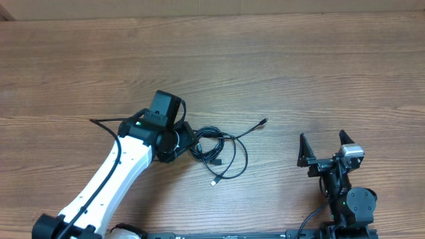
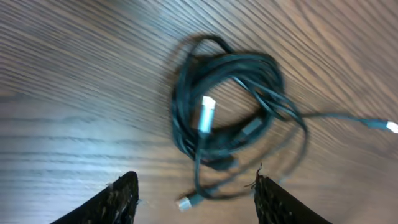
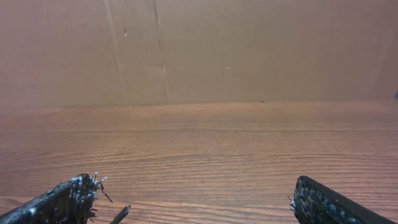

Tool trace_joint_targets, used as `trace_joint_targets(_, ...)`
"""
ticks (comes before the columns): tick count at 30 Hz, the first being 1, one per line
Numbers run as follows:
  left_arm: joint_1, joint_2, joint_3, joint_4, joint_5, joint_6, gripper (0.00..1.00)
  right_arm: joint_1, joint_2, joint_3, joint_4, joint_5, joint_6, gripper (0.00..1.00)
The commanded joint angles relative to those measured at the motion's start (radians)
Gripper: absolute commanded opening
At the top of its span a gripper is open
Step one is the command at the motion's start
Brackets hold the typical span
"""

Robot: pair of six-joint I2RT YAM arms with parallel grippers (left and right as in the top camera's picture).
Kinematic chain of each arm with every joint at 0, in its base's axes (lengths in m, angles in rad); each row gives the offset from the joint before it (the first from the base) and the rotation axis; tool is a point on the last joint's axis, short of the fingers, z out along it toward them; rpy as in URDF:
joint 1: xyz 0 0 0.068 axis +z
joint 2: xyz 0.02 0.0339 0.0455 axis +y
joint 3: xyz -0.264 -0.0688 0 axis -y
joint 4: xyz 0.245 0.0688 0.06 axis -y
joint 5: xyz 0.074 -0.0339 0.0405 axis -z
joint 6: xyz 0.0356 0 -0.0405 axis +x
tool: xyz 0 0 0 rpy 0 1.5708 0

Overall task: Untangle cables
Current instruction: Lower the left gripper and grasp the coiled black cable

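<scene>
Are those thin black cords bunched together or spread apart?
Bunched: the thin black cables loop over each other in one coil, plug ends trailing.

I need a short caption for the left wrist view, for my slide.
Open left gripper above a tangled bunch of black cables on the wooden table.

Wooden table [image 1: 279, 60] with strong grain running crosswise is seen under everything. Straight ahead of the right end effector [image 3: 199, 200], the table is cut off by a plain brownish wall [image 3: 249, 50], marked with faint vertical seams. Some soft glare is thrown on the wood ahead-left of the left end effector [image 2: 196, 182].
</scene>
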Motion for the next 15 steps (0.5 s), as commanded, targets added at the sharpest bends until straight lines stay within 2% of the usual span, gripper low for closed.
trace_joint_targets(1, -0.002, 0.023, 0.016, 0.006, -0.141, -0.013, 0.57, 0.003, -0.008, -0.01, 0.006, 0.01, -0.005, 1.0)
trace_joint_targets(7, -0.002, 0.064, 0.016, 0.032, -0.209, 0.003, 0.42, 0.003, -0.008, -0.01, 0.006, 0.01, -0.005, 1.0)
trace_joint_targets(15, -0.002, 0.204, 0.016, 0.09, -0.2, 0.006, 0.42, 0.003, -0.008, -0.01, 0.006, 0.01, -0.005, 1.0)
